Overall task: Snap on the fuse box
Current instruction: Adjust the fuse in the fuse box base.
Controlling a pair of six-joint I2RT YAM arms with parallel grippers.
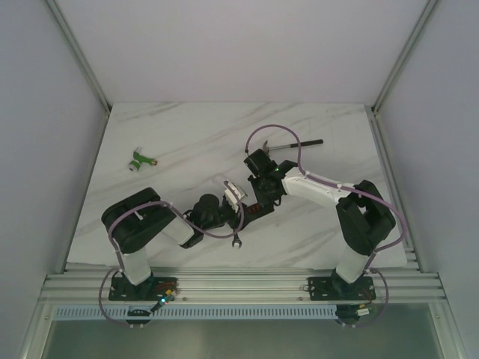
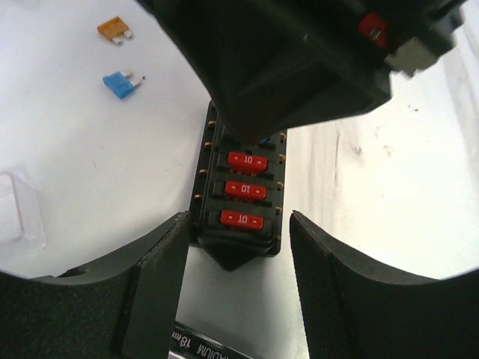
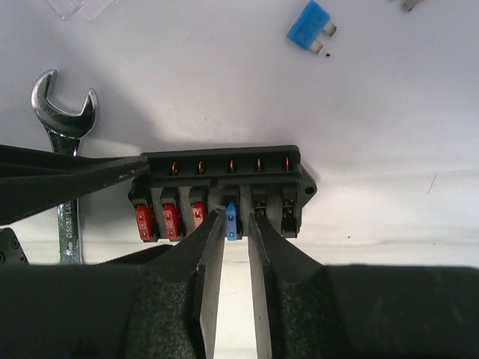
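Fuse box (image 3: 224, 176) is lying uncovered on the desk (image 1: 187, 127), near the middle of it between the two arms, with three red fuses and one blue fuse (image 3: 231, 217) sitting in its slots. The wrench (image 3: 63, 112) is lying just beside one end of it.

The left gripper (image 2: 238, 224) is standing with its jaws spread, flanking the near end of the fuse box. One finger is touching a corner of the housing in the right wrist view, but no firm clamp is showing. It seems to be steadying the fuse box rather than lifting it.

The right gripper (image 3: 236, 215) is reaching down onto the slots with its jaws drawn narrow around the blue fuse. One finger is lying against the fuse and a sliver of gap is showing on the other side, so whether it is pinching the fuse cannot be told.

The step in hand is probably seating this fuse, ahead of the cover. The clear cover (image 2: 16, 213) is waiting apart from the fuse box, off to the side, as are a loose blue fuse (image 2: 120, 84) and an orange fuse (image 2: 114, 28).

Next, the right gripper needs to be letting go and clearing the slots. The cover then needs lifting, squaring over the fuse box and pressing down evenly while the left gripper is holding the fuse box.
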